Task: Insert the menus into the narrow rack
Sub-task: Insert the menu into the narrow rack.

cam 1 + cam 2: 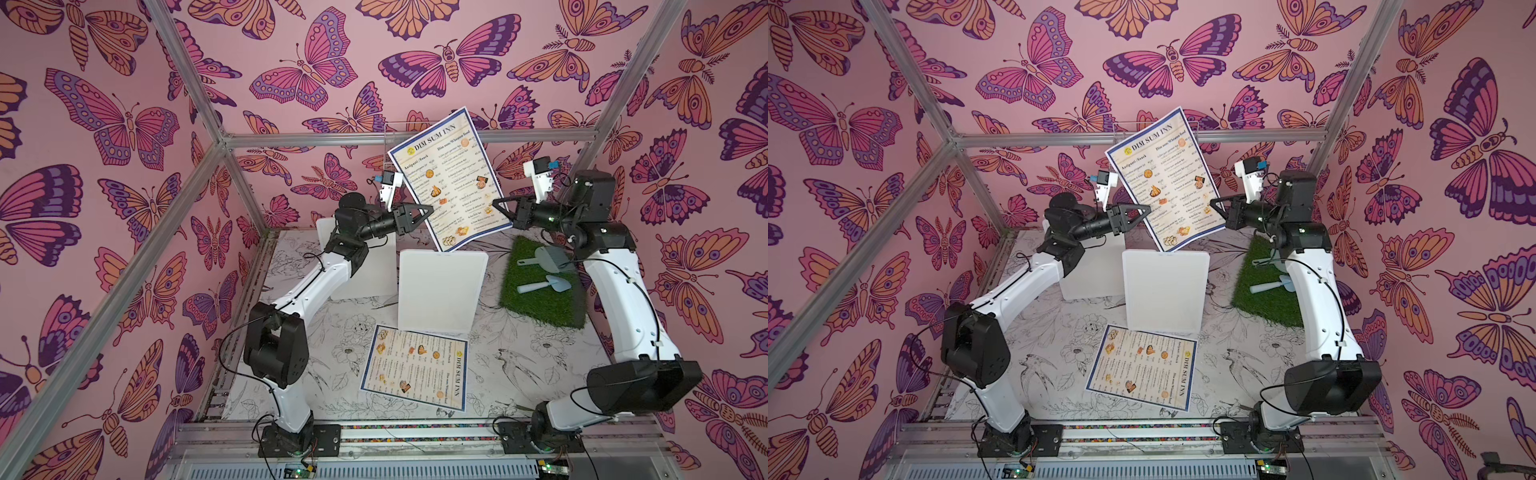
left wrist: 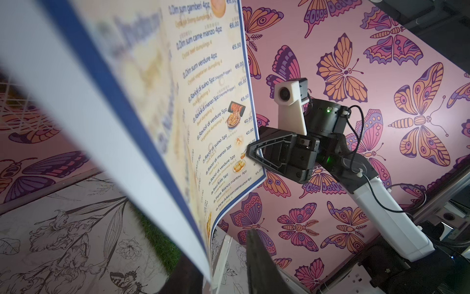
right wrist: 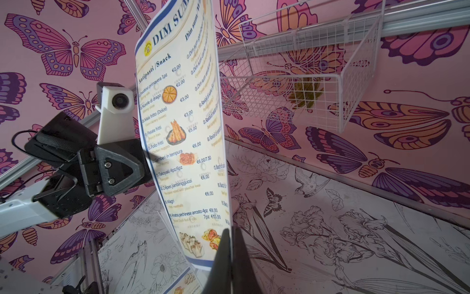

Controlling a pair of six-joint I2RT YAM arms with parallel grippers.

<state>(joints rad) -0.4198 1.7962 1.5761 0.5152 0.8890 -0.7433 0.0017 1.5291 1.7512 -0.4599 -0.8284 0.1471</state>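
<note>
The held menu (image 1: 451,178) stands on edge in the air above the table (image 1: 519,374), tilted, with its printed face toward the front. The right gripper (image 1: 496,203) is clenched on its right edge, low down. The left gripper (image 1: 428,212) sits at the opposite edge with its jaws partly apart. The sheet's margin passes between them, and the left wrist view shows a gap; the sheet bows there. The wire rack (image 3: 356,84) hangs on the back rail behind the menu's top corner, with open air between them. The menu's lowest corner hangs just over the top edge of an upright white panel (image 1: 440,291). The second menu (image 1: 415,370) lies flat on the table just in front of that panel's foot, apart from both arms.
</note>
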